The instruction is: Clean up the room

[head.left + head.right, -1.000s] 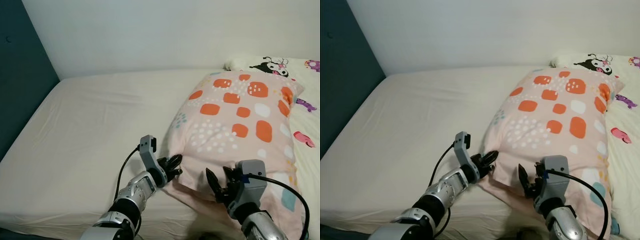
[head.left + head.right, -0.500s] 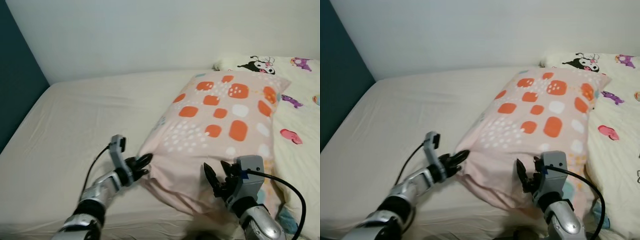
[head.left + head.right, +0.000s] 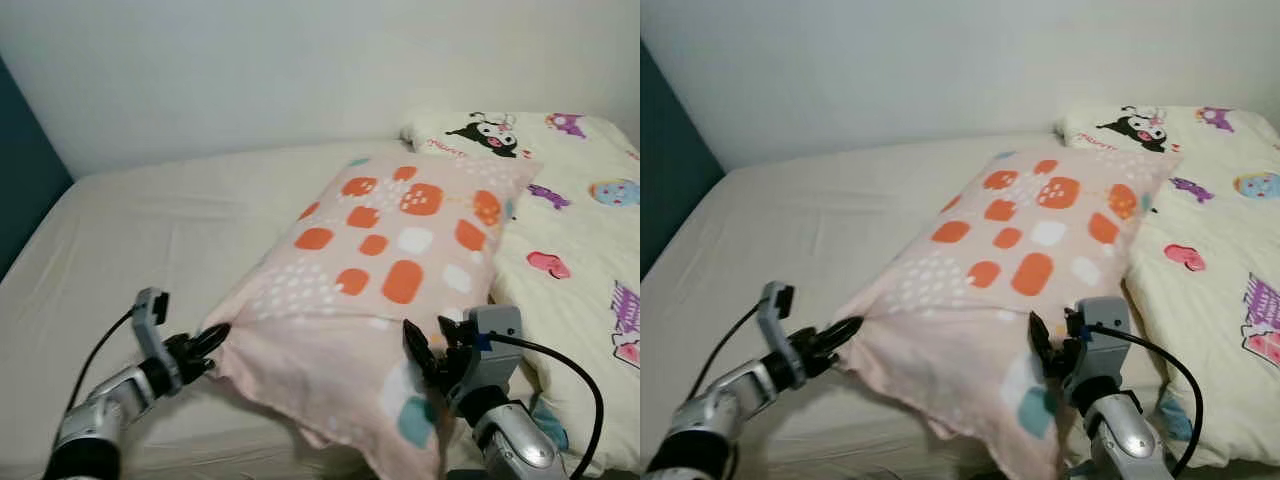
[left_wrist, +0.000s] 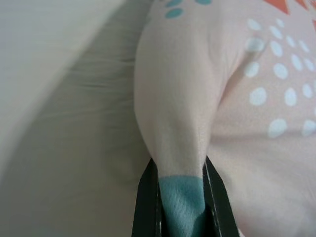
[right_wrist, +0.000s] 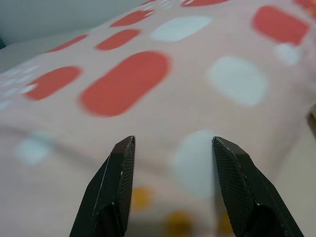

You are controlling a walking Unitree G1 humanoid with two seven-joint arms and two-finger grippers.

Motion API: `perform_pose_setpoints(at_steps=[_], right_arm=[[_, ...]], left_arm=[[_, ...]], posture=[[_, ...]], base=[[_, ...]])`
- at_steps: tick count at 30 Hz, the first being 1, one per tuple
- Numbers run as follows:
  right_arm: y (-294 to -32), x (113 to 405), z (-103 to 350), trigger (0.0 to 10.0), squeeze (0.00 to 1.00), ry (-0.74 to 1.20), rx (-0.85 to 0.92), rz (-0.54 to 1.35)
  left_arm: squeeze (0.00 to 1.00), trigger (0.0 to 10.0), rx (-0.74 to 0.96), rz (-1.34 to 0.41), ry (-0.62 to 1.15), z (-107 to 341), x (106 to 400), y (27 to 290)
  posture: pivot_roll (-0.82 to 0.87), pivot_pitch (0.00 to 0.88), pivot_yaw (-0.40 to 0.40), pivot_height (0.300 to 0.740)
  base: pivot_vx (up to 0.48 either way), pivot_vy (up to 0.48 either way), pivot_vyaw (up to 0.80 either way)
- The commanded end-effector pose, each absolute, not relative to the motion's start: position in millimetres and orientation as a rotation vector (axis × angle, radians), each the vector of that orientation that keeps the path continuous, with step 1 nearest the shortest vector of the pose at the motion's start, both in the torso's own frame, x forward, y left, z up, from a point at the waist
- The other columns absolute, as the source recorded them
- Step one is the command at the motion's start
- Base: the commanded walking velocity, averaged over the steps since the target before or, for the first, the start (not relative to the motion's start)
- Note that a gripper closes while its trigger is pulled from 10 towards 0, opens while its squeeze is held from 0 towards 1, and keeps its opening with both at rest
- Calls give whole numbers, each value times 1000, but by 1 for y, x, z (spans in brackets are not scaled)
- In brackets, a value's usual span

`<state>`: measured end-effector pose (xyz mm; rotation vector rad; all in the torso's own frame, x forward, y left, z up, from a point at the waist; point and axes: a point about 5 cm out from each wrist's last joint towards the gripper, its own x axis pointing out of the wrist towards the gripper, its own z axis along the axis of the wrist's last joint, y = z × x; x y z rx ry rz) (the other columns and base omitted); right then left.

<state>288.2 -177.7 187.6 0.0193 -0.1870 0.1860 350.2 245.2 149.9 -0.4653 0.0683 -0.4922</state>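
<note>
Left eye view: pale pink pillow with orange, white and teal patches [image 3: 380,270] lies across the cream-sheeted bed [image 3: 160,230], its near end drooping past the bed's front edge. Left gripper [image 3: 205,345] sits at the pillow's near left corner, fingers pressed together on a pinch of the fabric; that corner is drawn out to a point toward the bed's left side. Right gripper [image 3: 432,352] is at the pillow's near right part, fingers spread, pillow surface just ahead of the tips; contact cannot be told.

Around: white quilt with cartoon prints [image 3: 570,230] covers the bed's right side, touching the pillow's right edge. White wall [image 3: 300,70] runs behind the bed; dark teal headboard [image 3: 25,190] stands at the bed's left end.

Left wrist view: two black fingers [image 4: 147,207] clamp a teal-tipped fold of the pillow corner, a detail too small in the head views. Right wrist view: both fingers [image 5: 116,192] wide apart, blurred orange and white patches between them.
</note>
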Motion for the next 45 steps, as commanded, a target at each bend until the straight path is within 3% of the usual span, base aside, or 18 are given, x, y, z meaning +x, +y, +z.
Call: perform_pose_setpoints(at_steps=[1,4,14,17,22,23,24,25,26,27,30,32,45], right_arm=[[-179,287,180,10000,0,-169,20,182],[-179,287,180,10000,0,-171,19,181],[-185,289,181,10000,0,-180,12,170],[-185,289,181,10000,0,-181,12,170],[-185,290,180,10000,0,-176,14,173],[-184,291,179,10000,0,-173,15,176],[-183,292,178,10000,0,-168,15,183],[-183,292,178,10000,0,-168,15,183],[-179,293,176,10000,0,-159,17,195],[-178,293,176,10000,0,-157,19,198],[-177,294,176,10000,0,-155,19,201],[-177,295,176,10000,0,-154,18,204],[-179,297,177,10000,0,-155,18,196]], left_arm=[[0,0,-441,-350,68,148,337,285],[0,0,-423,-306,65,150,335,296],[0,0,-327,-75,37,171,304,369],[0,0,-308,-43,63,167,293,380],[0,0,-331,-49,108,157,287,377],[0,0,-332,-112,136,150,286,364],[0,0,-356,-221,168,138,287,334],[0,0,-356,-221,168,138,287,334],[0,0,-445,-390,193,125,284,274],[0,0,-478,-428,192,124,283,256],[0,0,-526,-458,185,125,283,238],[0,0,-615,-534,169,129,281,201],[0,0,-874,-664,212,138,264,130]], posture=[[-55,267,62,576],[-55,267,62,576],[-53,270,66,576],[-53,270,65,576],[-47,271,62,576],[-44,270,57,576],[-42,270,50,576],[-42,270,50,576],[-45,269,47,576],[-45,269,47,576],[-46,268,46,576],[-48,267,46,576],[-47,266,52,576]], base=[[0,0,0],[0,0,0],[0,0,0],[0,0,0],[0,0,0],[0,0,0],[0,0,0],[0,0,0],[0,0,0],[0,0,0],[0,0,0],[0,0,0],[0,0,0]])
